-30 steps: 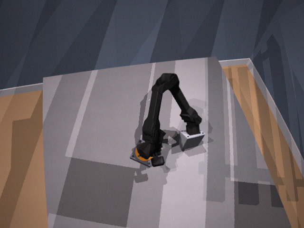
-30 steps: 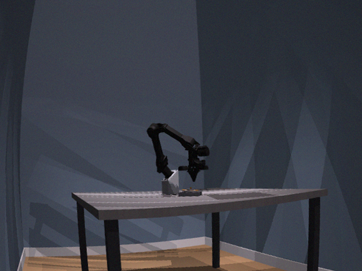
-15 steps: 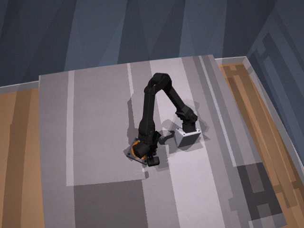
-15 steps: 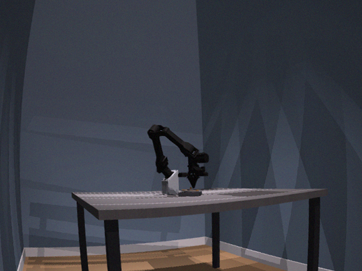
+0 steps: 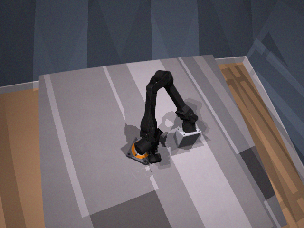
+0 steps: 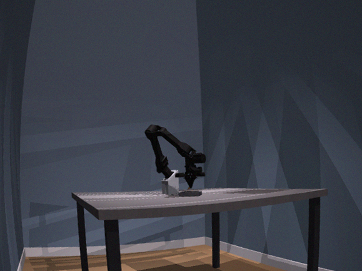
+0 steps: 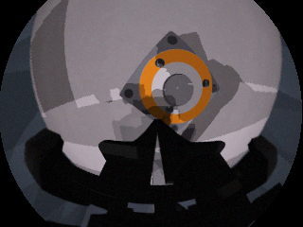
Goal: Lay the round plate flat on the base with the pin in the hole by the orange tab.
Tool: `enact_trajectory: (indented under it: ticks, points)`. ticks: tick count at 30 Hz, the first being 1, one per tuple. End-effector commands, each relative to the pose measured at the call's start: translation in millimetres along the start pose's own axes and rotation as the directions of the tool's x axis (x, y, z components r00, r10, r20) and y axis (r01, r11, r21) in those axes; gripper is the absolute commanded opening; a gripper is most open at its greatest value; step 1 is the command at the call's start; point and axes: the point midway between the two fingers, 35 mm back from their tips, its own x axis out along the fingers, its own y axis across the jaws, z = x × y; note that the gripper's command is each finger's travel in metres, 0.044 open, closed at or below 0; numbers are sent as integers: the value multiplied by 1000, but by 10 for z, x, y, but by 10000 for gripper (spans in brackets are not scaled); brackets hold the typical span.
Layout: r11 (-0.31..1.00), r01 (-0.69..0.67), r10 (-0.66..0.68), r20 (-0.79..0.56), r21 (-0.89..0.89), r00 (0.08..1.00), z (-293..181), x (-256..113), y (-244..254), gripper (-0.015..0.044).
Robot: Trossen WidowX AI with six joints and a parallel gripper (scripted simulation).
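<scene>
The round plate (image 5: pixel 141 156) (image 7: pixel 146 85) shows an orange ring around a paler middle, with small dark holes. It sits over the dark square base (image 5: pixel 132 156) (image 6: pixel 191 193) (image 7: pixel 134 87). The round grey post (image 7: pixel 178 90) stands in its centre. My gripper (image 6: pixel 190 188) (image 7: pixel 157 121) is shut and empty, fingers pointing down. Its tips are close to the plate's near edge in the wrist view; whether they touch it I cannot tell. In the top view the arm hides the fingertips and part of the plate. The tab, the pin and any tilt cannot be made out.
The light robot mount (image 5: pixel 187 140) (image 6: pixel 173 184) stands on the table (image 5: pixel 85 122) (image 6: pixel 221 200), close beside the base. Dark screw heads show at the base's corners. Shadows of the arm fall across the base and the table around it.
</scene>
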Motion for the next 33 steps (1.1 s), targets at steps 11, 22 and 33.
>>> enact_trajectory:
  ticks: [11, 22, 33]
  points:
    - [1000, 6, -6, -1, -3, 1000, -66, 2, -168, 0]
    - [1000, 7, -7, -1, -3, 1000, -74, -5, -296, 0]
    - [1000, 8, -8, -1, -3, 1000, -36, -15, -445, 0]
